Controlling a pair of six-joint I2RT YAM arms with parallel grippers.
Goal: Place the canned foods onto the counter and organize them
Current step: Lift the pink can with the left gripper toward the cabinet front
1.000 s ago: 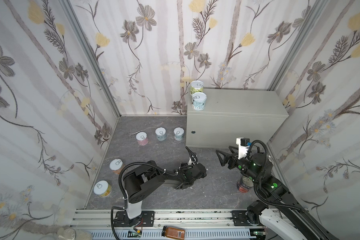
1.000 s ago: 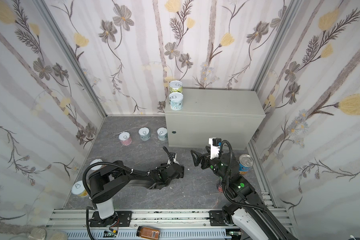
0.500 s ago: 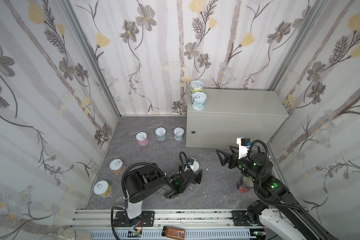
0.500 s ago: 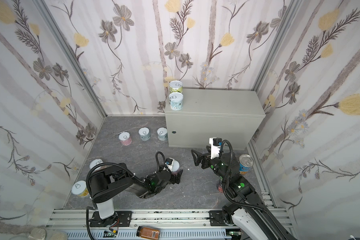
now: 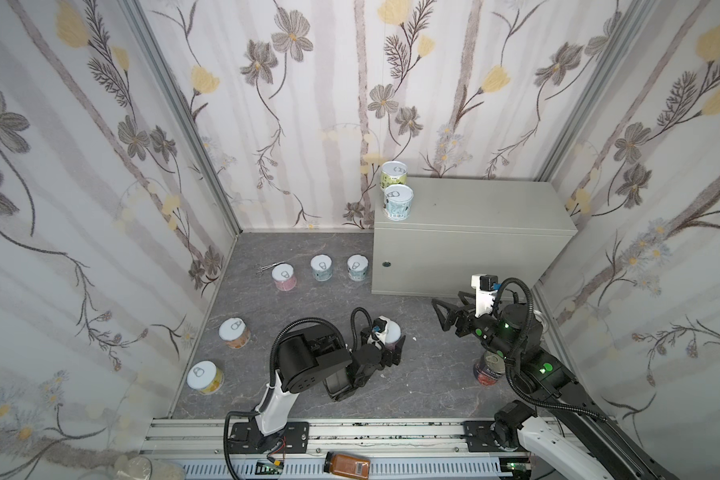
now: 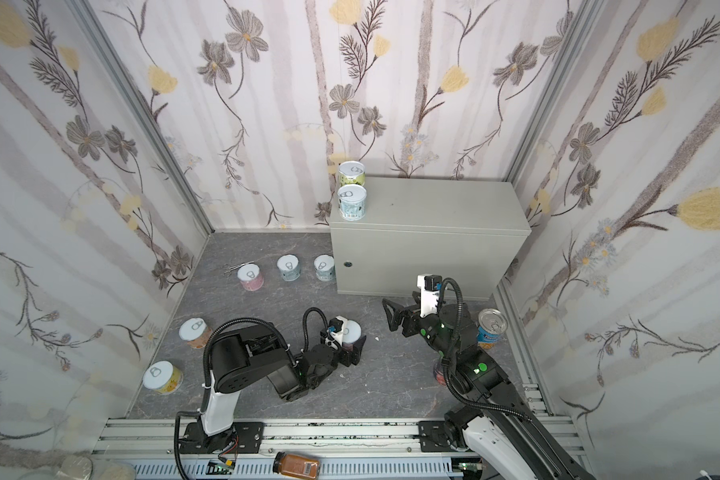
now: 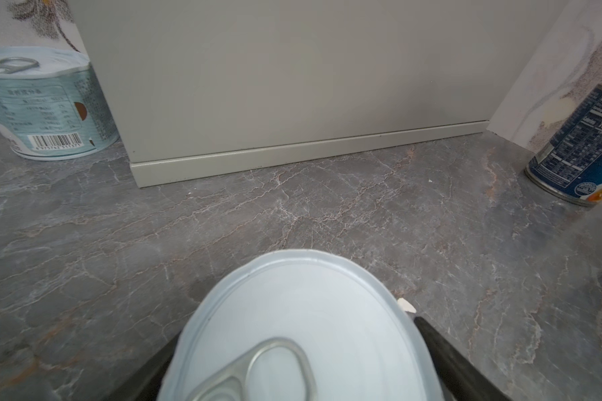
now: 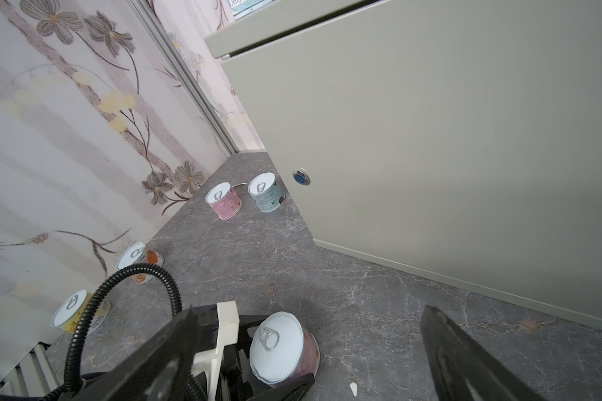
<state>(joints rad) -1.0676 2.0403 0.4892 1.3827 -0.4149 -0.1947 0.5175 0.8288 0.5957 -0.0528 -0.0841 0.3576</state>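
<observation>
A: Where is the left gripper (image 5: pixel 393 347)?

B: Low over the grey marbled floor (image 5: pixel 300 307), out in front of the counter (image 5: pixel 483 203) and well apart from it. Its 2 fingers flank the reddish-pink can (image 5: pixel 392 331), which stands upright with its pull-tab lid up. In the left wrist view the lid fills the space between the fingers, and both sit close against its sides. I cannot tell whether they actually squeeze it.

A: And the right gripper (image 5: pixel 447 298)?

B: It hangs above the floor before the counter's front. Its jaws are spread wide with nothing between them.

A: How many cans are on the counter?

B: 2, both upright at its left edge. The green can (image 5: pixel 394 174) is at the back corner and the light blue can (image 5: pixel 398 202) is just in front of it.

A: And the rest?

B: 8 are on the floor, counting the flanked one. 3 stand in a row left of the counter's front: the pink can (image 5: pixel 284 277), the middle blue can (image 5: pixel 321 267) and the end blue can (image 5: pixel 357 267), which is just beside the cabinet wall. The orange can (image 5: pixel 234 333) and the yellow can (image 5: pixel 204 377) are near the left wall. The tomato can (image 5: pixel 489 370) is mostly hidden under the right arm. The tall blue can (image 6: pixel 491 330) stands near the right wall.
</observation>
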